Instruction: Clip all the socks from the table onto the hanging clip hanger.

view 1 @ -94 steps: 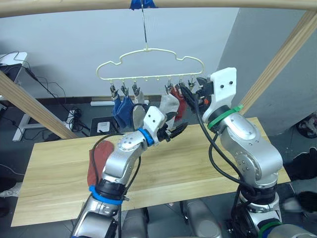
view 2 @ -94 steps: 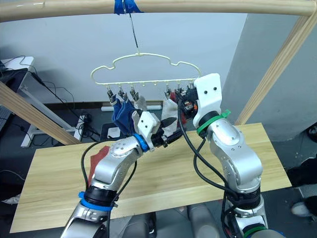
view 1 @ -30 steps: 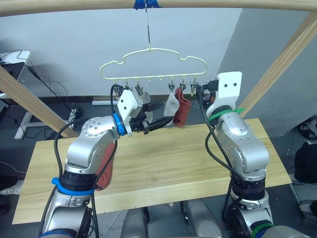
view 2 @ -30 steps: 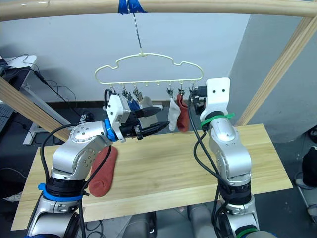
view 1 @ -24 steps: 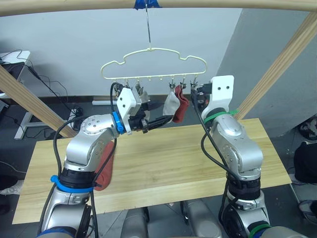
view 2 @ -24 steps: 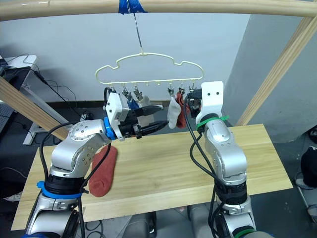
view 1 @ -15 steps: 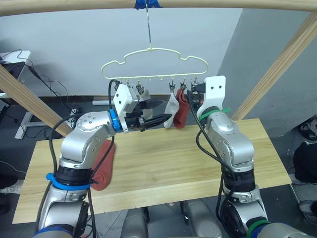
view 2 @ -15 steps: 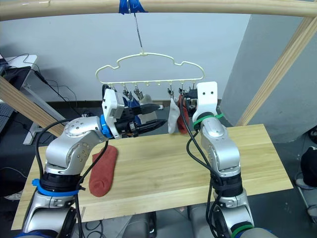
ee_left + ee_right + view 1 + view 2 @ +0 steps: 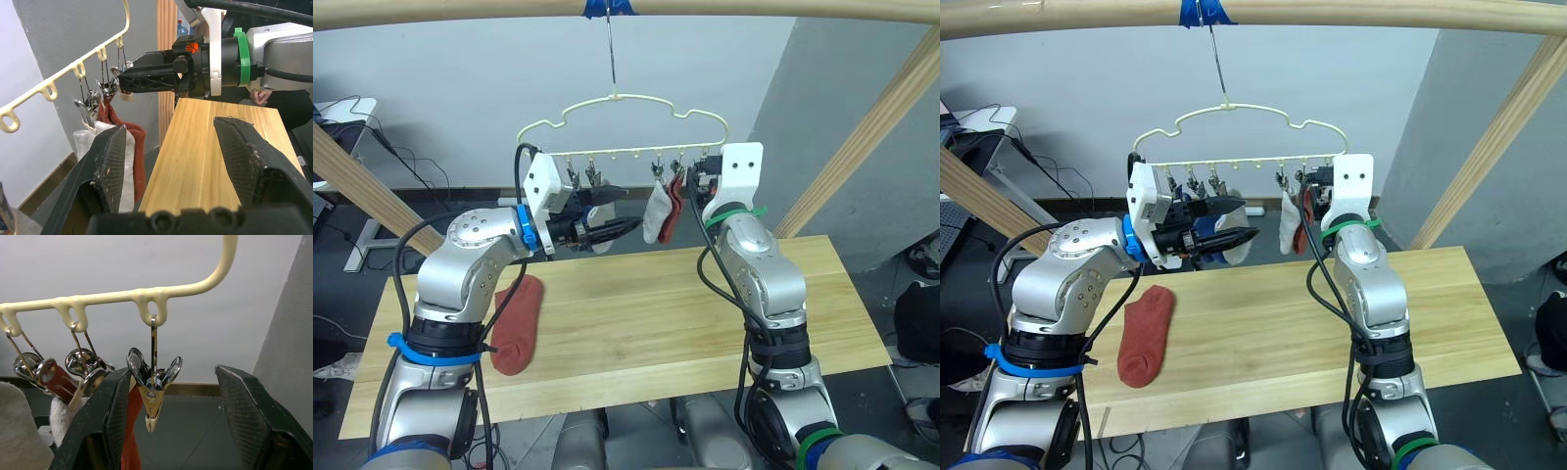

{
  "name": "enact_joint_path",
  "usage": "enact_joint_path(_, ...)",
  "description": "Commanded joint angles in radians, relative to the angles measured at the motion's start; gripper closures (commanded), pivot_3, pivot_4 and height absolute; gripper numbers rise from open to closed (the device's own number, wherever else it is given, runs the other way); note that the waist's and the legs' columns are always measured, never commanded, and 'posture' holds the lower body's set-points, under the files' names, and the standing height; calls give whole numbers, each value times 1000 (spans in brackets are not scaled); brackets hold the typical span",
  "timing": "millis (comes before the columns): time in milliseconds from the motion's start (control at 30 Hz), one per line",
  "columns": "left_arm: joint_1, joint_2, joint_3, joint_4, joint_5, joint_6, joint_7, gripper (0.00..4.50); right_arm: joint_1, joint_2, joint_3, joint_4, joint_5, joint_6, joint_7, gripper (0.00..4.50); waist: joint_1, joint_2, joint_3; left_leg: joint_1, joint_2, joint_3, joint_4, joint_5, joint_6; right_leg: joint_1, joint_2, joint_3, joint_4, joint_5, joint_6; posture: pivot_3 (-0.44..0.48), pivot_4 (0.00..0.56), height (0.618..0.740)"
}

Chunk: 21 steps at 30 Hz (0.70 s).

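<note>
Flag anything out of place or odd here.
One red sock lies flat on the table while the other socks hang from the hanger. The end clip, between the open right gripper's fingers, holds nothing. Nothing looks damaged.

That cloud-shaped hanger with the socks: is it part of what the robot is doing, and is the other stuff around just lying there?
Part of the job:
- clip hanger and its empty end clip
- rust-red sock lying on the table
- socks already clipped up
- left gripper and right gripper, both open

Just lying about:
- wooden rail
- cables on the floor
</note>
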Motion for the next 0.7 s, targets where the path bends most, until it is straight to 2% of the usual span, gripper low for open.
enact_joint_path(33,-6,-2,9,-27,4,-23,5,1342,-27,14,-18,-14,-7,-27,-21,1662,0,0,0,0,0,0,0,0,0,0,0,0,0,0,0,-191,232,740)
enact_joint_path(700,5,-6,1,-28,25,-33,0,1342,-73,125,-51,16,32,-13,-84,1662,1,0,0,0,0,0,0,0,0,0,0,0,0,1,-1,-191,232,740)
